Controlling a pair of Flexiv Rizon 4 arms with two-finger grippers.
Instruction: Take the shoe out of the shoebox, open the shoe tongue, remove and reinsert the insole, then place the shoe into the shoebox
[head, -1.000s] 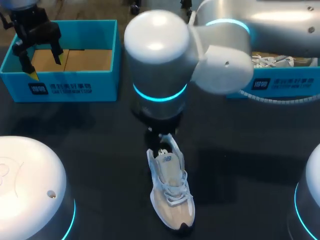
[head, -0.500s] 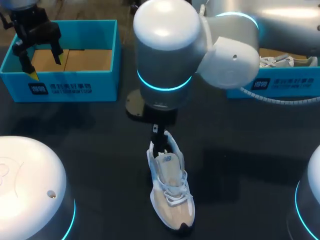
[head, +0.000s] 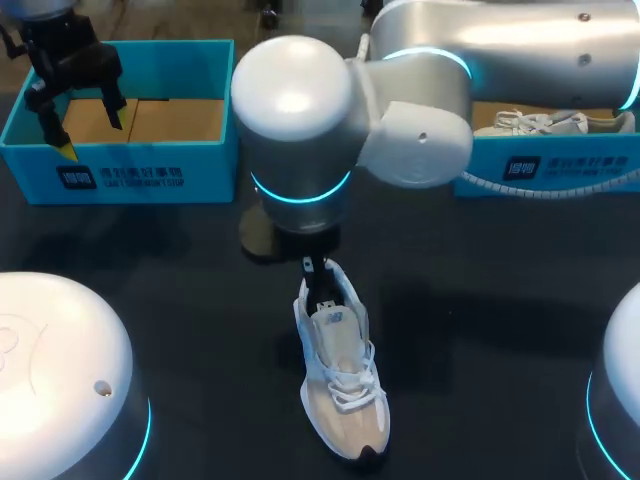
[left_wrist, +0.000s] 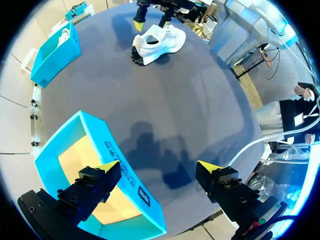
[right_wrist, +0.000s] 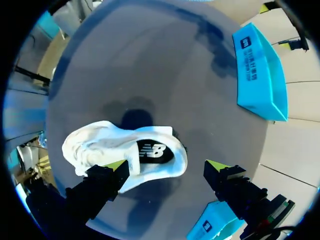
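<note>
A white shoe lies on the dark table near the front middle, toe toward me. My right gripper hangs over its heel, mostly hidden under the big wrist. In the right wrist view the gripper is open: one fingertip is at the side of the shoe, the other stands clear of it. The dark insole shows in the heel opening. My left gripper is open above the empty blue shoebox at the back left. In its own view the left gripper straddles the box wall.
A second blue shoebox at the back right holds another white shoe. My right arm's thick links stretch across the back middle of the table. Two white domed bases sit at the front corners.
My right arm's wrist has swung right and then back left above the shoe's heel. The shoe has not moved, and the left arm has kept still.
</note>
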